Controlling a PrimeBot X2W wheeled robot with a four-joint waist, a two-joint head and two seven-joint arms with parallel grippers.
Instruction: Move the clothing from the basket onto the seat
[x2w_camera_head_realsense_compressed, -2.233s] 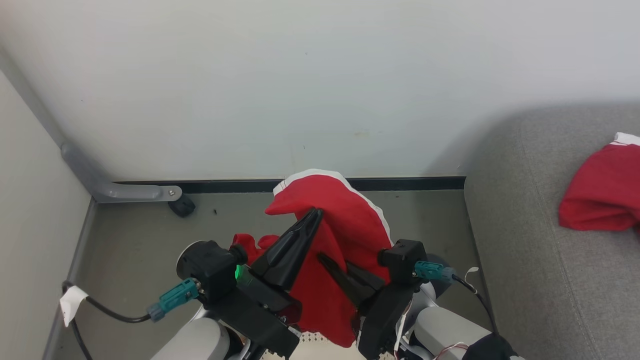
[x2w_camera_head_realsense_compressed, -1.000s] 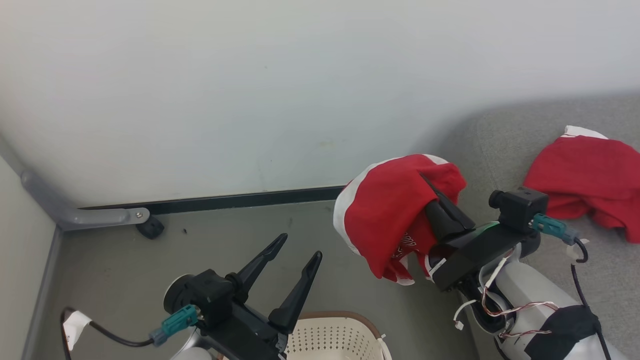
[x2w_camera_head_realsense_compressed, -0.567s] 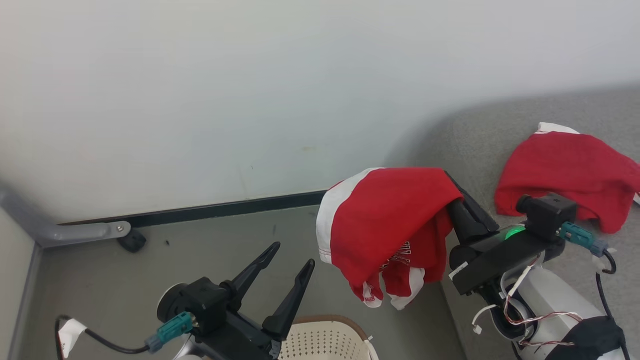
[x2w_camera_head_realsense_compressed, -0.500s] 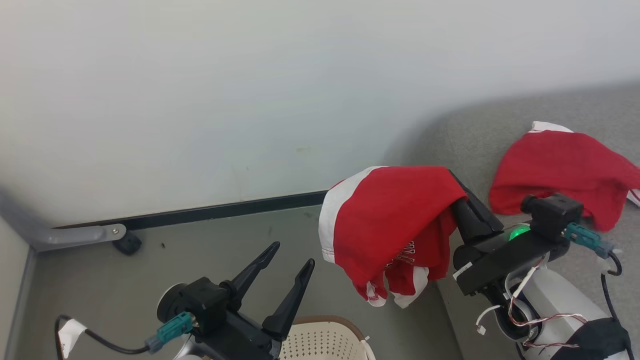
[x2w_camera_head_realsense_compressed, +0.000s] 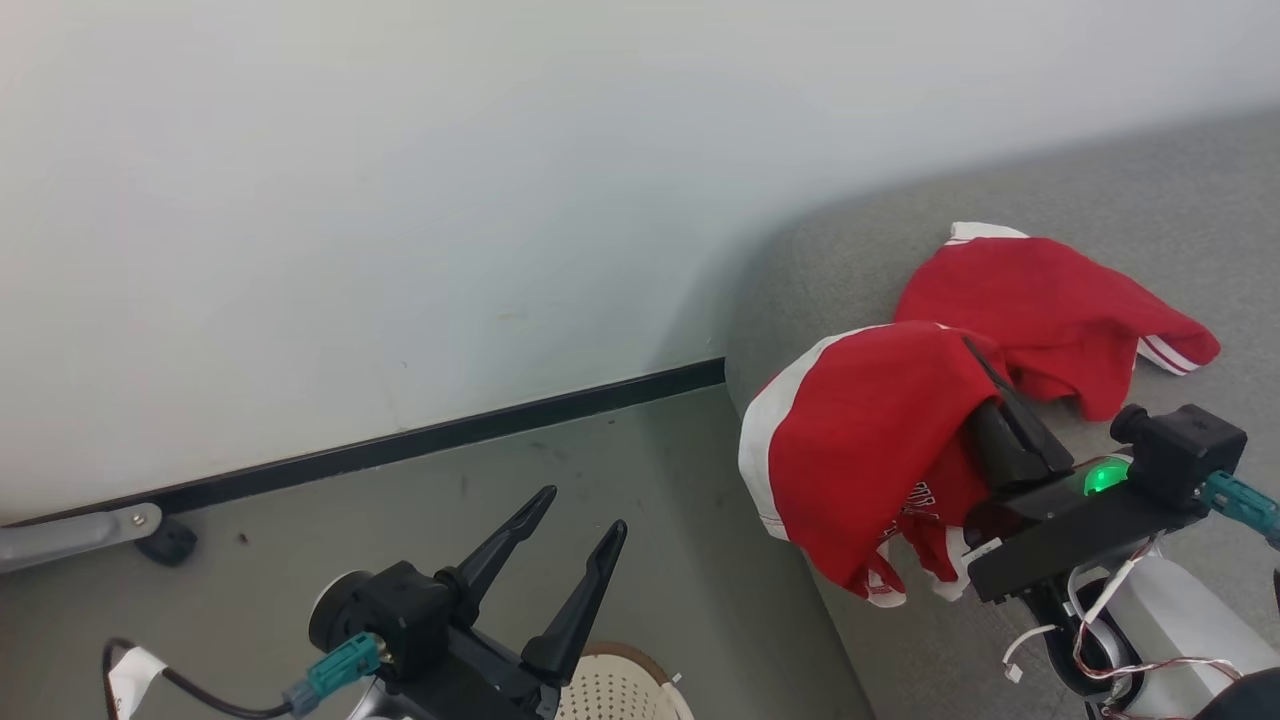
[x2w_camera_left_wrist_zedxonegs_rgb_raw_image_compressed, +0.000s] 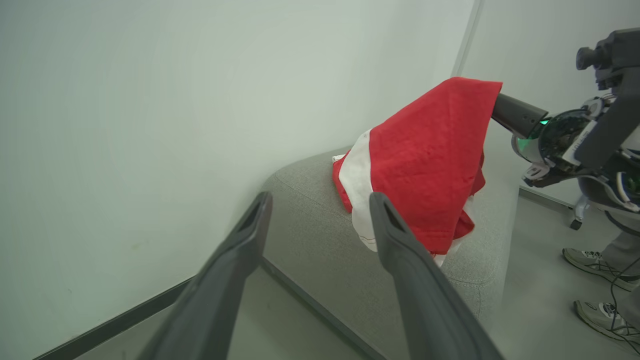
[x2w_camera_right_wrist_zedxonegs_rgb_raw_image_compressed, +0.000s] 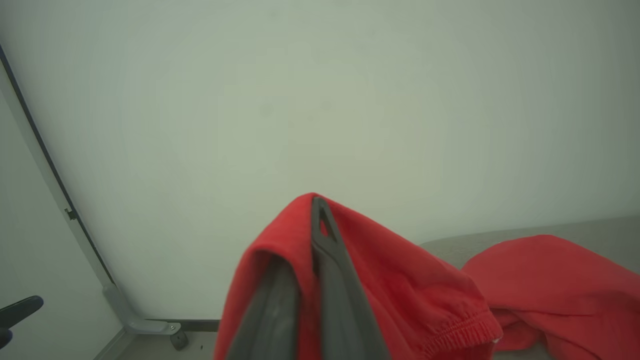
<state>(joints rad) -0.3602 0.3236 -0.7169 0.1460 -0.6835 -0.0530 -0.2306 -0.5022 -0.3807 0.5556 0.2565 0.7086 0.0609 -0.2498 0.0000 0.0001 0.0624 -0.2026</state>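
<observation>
Red fabric is hanging from the right gripper (x2w_camera_head_realsense_compressed: 975, 355): the garment (x2w_camera_head_realsense_compressed: 860, 440) is draping over one of the dark fingers, which are pressing together with a fold of the cloth clamped between them. In the head view this garment is sitting at 4 o'clock, over the rounded corner of the seat (x2w_camera_head_realsense_compressed: 1150, 190), with its white band (x2w_camera_head_realsense_compressed: 757, 450) facing 9 o'clock and small white lettering (x2w_camera_head_realsense_compressed: 915, 500) showing near the lower hem. Whether that hem is touching the cushion I cannot tell. A second garment (x2w_camera_head_realsense_compressed: 1040, 300), red with white stripes at one end, is lying crumpled on the seat at 2 o'clock, just beyond the held one and seeming to meet it in that view. The grey seat is taking up the 1 to 5 o'clock side, its corner lying close to the pale wall (x2w_camera_head_realsense_compressed: 400, 150). The left gripper (x2w_camera_head_realsense_compressed: 582, 510) is hovering at 7 o'clock over the grey floor (x2w_camera_head_realsense_compressed: 640, 480), holding nothing, its fingers standing wide apart and pointing toward 1 o'clock. The basket (x2w_camera_head_realsense_compressed: 620, 690) is peeking in at 6 o'clock, just below those fingers and well apart from both garments. A black skirting (x2w_camera_head_realsense_compressed: 450, 435) is running along the wall's foot from 8 o'clock to the centre, and a grey bar (x2w_camera_head_realsense_compressed: 70, 535) with a dark castor (x2w_camera_head_realsense_compressed: 168, 541) is resting at 8 o'clock. In the left wrist view a person's pale shoes (x2w_camera_left_wrist_zedxonegs_rgb_raw_image_compressed: 595, 260) are standing on the floor at 4 o'clock.
</observation>
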